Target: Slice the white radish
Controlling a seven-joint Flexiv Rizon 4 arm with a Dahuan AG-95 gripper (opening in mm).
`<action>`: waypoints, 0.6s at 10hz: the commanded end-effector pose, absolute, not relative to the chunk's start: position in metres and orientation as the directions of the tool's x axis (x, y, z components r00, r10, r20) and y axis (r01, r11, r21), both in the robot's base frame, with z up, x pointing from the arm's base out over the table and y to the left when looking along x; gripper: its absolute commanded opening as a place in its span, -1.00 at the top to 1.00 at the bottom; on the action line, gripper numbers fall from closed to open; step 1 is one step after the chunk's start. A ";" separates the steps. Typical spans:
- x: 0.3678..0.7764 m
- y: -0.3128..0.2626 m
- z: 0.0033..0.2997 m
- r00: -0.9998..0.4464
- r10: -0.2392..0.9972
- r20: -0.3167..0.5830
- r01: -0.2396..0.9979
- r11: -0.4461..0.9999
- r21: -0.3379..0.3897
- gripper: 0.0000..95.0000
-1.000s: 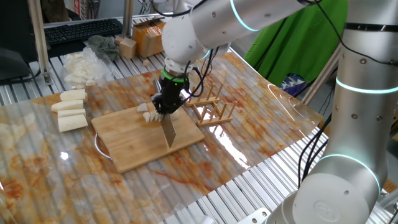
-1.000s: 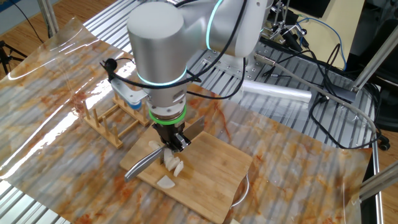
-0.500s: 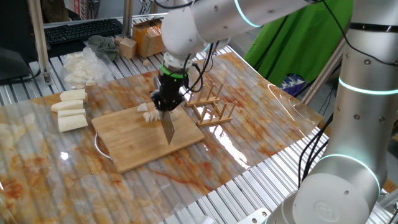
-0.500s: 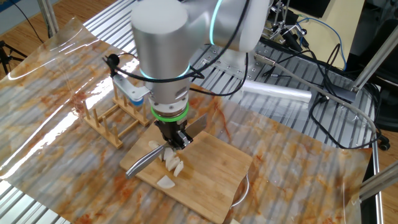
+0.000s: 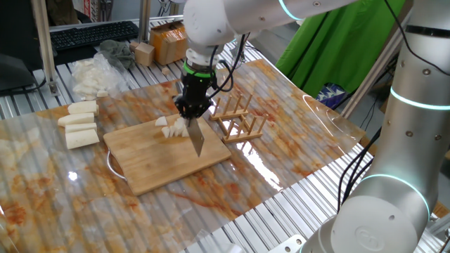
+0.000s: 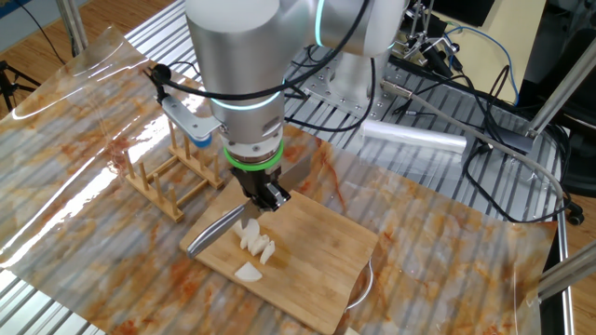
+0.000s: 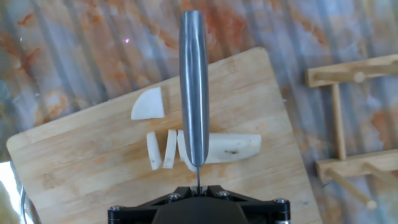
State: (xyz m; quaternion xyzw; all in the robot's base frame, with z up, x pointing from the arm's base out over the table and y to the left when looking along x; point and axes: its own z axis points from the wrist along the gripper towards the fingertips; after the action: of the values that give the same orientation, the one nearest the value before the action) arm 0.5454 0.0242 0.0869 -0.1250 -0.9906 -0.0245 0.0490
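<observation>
Clamping a slim steel knife point(image 7: 194, 87), gripper point(image 7: 198, 186) above pale radish slices point(image 7: 186, 146), bamboo board point(image 7: 81, 174).

Arm point(image 5: 232, 17) arches in from above, wrist vertical, gripper point(image 5: 192, 114) pointing straight down, jaws clamped tight on knife point(image 7: 194, 87) blade next to handle, blade jutting out past fingertips.

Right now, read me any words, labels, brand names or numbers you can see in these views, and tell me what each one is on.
None can be read.
Cardboard box at the back of the table: no print that can be made out.
Keyboard behind it: keys too small and blurred.
Knife, cutting board, wooden rack, radish: no marking.
</observation>
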 end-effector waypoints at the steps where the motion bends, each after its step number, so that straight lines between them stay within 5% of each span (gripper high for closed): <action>1: 0.546 0.018 0.086 -0.970 0.223 0.094 0.227 0.974 0.028 1.00; 6: 0.545 0.015 0.081 -0.971 0.222 0.086 0.226 0.973 0.039 1.00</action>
State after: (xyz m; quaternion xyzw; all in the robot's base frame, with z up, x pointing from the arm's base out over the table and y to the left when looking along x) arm 0.5453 0.0150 0.0789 -0.1124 -0.9926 -0.0230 0.0397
